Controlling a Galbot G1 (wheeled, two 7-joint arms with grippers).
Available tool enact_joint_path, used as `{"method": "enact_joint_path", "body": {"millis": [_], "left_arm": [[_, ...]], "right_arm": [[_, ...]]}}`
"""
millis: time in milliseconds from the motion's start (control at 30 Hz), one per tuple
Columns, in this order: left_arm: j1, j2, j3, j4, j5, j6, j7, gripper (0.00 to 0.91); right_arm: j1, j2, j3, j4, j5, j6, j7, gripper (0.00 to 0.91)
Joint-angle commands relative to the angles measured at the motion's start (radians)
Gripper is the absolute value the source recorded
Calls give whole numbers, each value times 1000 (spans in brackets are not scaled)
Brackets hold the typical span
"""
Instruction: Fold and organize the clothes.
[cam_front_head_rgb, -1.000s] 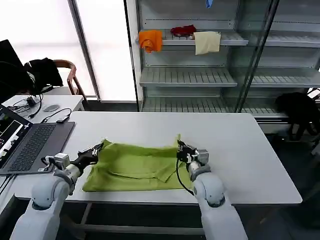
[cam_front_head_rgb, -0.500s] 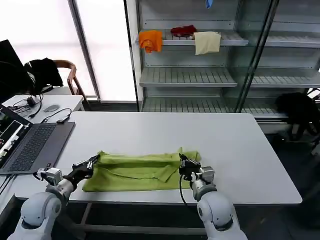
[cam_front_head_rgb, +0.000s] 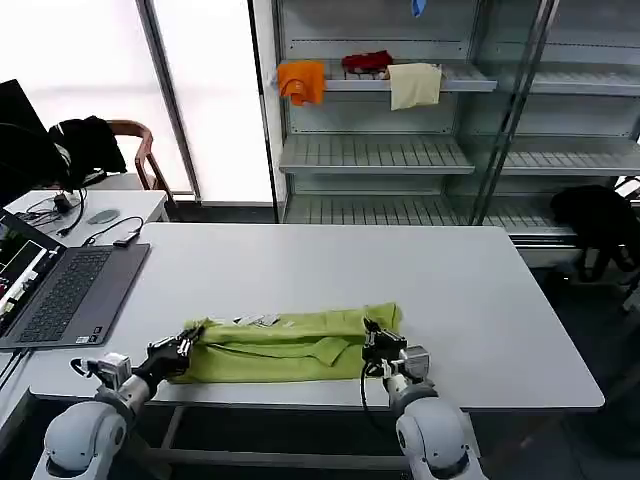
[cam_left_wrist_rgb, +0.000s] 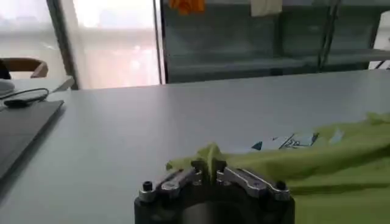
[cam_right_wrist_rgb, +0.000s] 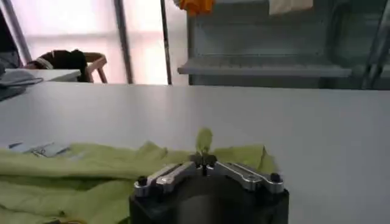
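Observation:
The lime yellow-green T-shirt (cam_front_head_rgb: 285, 345) lies folded into a long narrow band near the table's front edge, with its white printed label (cam_front_head_rgb: 258, 320) facing up on the far side. My left gripper (cam_front_head_rgb: 182, 348) is shut on the shirt's left end, and a pinch of green fabric (cam_left_wrist_rgb: 210, 155) sticks up between its fingers (cam_left_wrist_rgb: 209, 172). At the band's right end my right gripper (cam_front_head_rgb: 372, 343) is shut on the shirt, with a small green tuft (cam_right_wrist_rgb: 203, 140) rising from its closed fingertips (cam_right_wrist_rgb: 205, 161).
An open laptop (cam_front_head_rgb: 55, 290) sits at the table's left edge, with cables and a side table behind it. Behind the table (cam_front_head_rgb: 480, 300) stand shelves holding orange, red and cream cloths (cam_front_head_rgb: 300, 78). A black garment (cam_front_head_rgb: 600, 215) lies at far right.
Both grippers have drawn the shirt's far edge toward the table's front edge, folding it over onto itself. The flat spread cloth is now a narrow band, and the label faces up.

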Motion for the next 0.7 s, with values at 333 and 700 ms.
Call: {"method": "enact_joint_path", "body": {"millis": [333, 700], "left_arm": [[32, -30, -40, -63, -19, -22, -92, 907], [106, -138, -20, -100, -8, -45, -281, 907]], "right_arm": [[-25, -15, 61, 60, -102, 59, 18, 907], [83, -16, 71, 143, 46, 35, 55, 907]]}}
